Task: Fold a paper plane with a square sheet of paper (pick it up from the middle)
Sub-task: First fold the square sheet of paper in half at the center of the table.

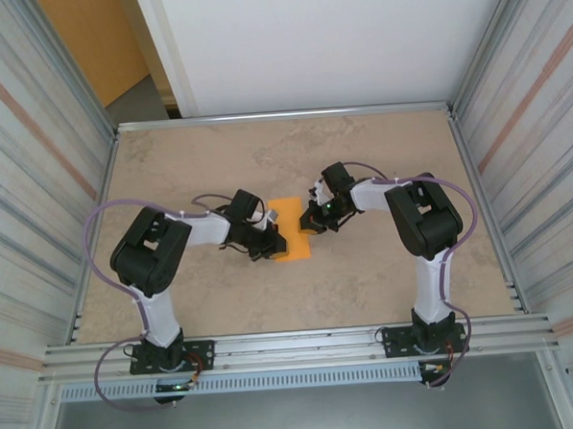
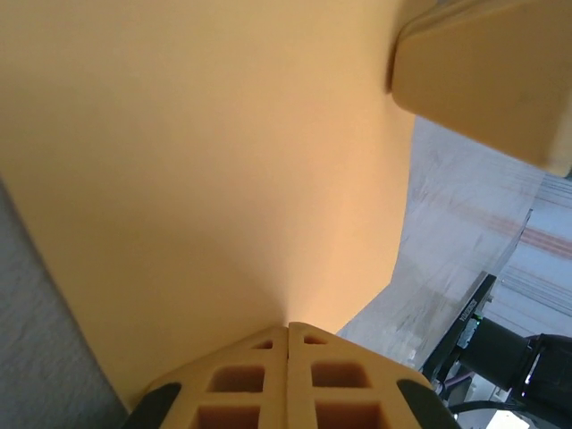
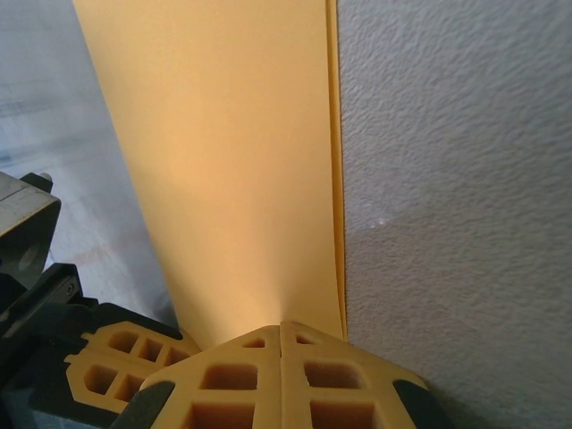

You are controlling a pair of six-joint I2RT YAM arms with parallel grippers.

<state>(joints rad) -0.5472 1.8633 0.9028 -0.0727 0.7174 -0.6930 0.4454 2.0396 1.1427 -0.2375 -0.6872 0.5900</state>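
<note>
Holding: both arms meet at the oblong sheet of paper point(image 1: 289, 224), which lies in the middle of the surface point(image 1: 389, 151), one arm on each side of it.
Sheet shape: seen from above it is a narrow oblong, not a square. The right wrist view shows a doubled edge down one long side, so it looks folded over once.
Left tool point(image 1: 267, 246): closed tight with no gap at the tip. The tip sits on the sheet's left side, towards the near end. In its own wrist view the orange paper spreads away from the tip and curves a little.
Right tool point(image 1: 316, 221): also closed tight, with its tip at the sheet's right edge, just beside the doubled layers.
Nip or press: it cannot be told whether each tip pinches the thin paper or only bears down on it.
Why opposite sides: probably so that the light sheet cannot slide or spring open, each arm bracing against the other.
Why closed: a shut tip makes one firm narrow point, which suits flattening a crease.
Progress: early, judging by the shape, with no pointed nose or angled corners yet.
Next need: likely one tip pinning the sheet while the other turns a corner in.
Risk: the two tips are close together, so they could knock each other or skew the fold.
</note>
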